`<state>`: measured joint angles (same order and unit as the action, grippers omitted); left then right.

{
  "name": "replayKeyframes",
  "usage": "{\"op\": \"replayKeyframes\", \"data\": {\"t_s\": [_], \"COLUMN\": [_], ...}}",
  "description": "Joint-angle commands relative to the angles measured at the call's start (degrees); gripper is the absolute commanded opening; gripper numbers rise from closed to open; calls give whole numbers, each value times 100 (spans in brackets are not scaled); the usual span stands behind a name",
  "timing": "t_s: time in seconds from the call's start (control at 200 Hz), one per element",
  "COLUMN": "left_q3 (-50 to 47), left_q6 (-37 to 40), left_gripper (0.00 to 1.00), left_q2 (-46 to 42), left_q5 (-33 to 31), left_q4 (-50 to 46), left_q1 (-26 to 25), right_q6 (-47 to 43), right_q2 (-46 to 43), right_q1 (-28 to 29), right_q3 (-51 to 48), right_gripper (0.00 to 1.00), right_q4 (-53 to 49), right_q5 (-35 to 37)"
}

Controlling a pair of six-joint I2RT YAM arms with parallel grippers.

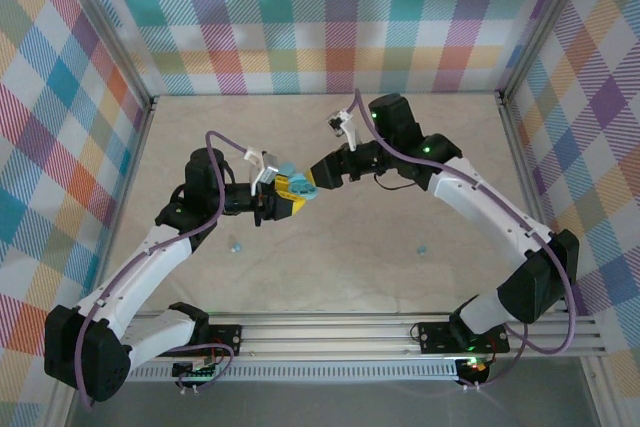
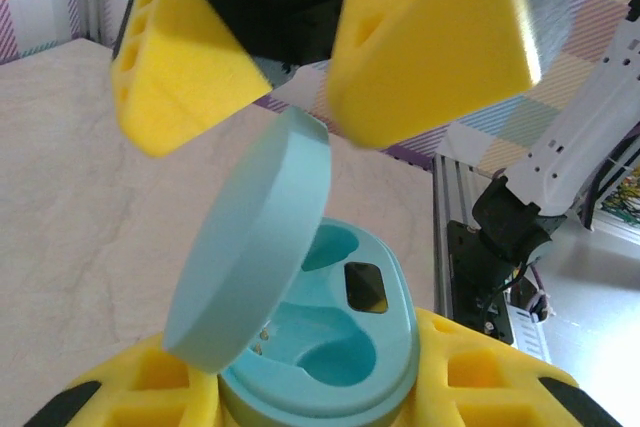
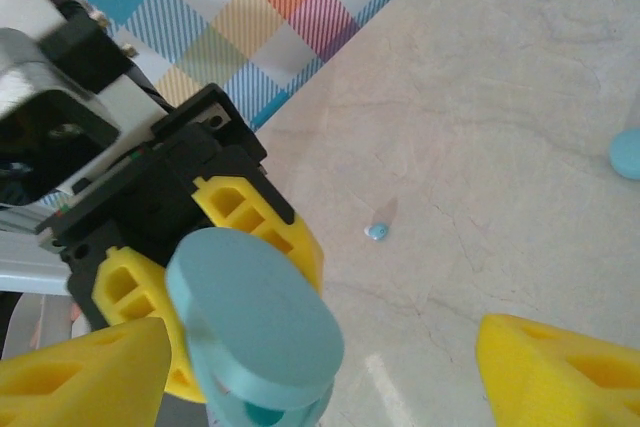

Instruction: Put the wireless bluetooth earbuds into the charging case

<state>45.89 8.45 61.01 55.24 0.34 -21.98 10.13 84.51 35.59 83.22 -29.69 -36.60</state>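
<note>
**mk_tinker:** Where's the charging case (image 2: 340, 347) right now?

**benchrat:** Up off the counter (image 1: 330, 282), clamped in the left hand (image 1: 285, 193). The yellow pads squeeze its base from both sides. The lid (image 2: 250, 257) is flipped up and tilted, so you can see the two moulded sockets inside.

**mk_tinker:** And the right hand (image 1: 318, 175)?

**benchrat:** Right up against the case, just past the lid. Its fingers are spread wide and gripping nothing. Can't tell if they brush the lid, looks like no.

**mk_tinker:** Buds?

**benchrat:** Down on the counter, well apart from the case, on the side toward the arm bases. One earbud (image 1: 235, 244) sits off to the case's left, the other earbud (image 1: 421, 247) off to its right. The right wrist cam also catches a tiny blue bud (image 3: 377, 232) on the stone beyond the case, but I can't say which one that is.
</note>
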Motion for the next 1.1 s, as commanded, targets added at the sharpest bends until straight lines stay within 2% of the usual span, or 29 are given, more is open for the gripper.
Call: {"op": "replayKeyframes", "data": {"t_s": [0.0, 0.345, 0.475, 0.605, 0.725, 0.945, 1.03, 1.095], "left_q3": [-113, -159, -134, -134, -75, 31, 97, 138], "left_q6": [-67, -278, -273, -324, -313, -273, -250, -223], "left_gripper": [0, 0, 0, 0, 0, 0, 0, 0], "left_q2": [-37, 129, 170, 248, 340, 529, 622, 655], "left_q5": [-131, -195, -216, -214, -198, -84, -17, 19], "left_q4": [241, 552, 453, 476, 427, 380, 335, 303], "left_q1": [35, 97, 106, 114, 132, 211, 229, 233], "right_q6": [81, 215, 671, 1135, 1026, 1351, 1484, 1536], "right_q2": [-222, -712, -895, -1013, -1048, -1287, -1360, -1359], "right_q1": [-35, -153, -481, -1044, -1124, -1317, -1665, -2046], "right_q3": [69, -413, -717, -1065, -1282, -2091, -2602, -2986], "right_gripper": [81, 81, 83, 79, 77, 75, 70, 63], "right_q4": [-183, -265, -651, -1137, -1568, -2489, -2618, -2559], "right_q5": [4, 806, 1469, 2149, 2784, 3820, 3701, 3440]}}
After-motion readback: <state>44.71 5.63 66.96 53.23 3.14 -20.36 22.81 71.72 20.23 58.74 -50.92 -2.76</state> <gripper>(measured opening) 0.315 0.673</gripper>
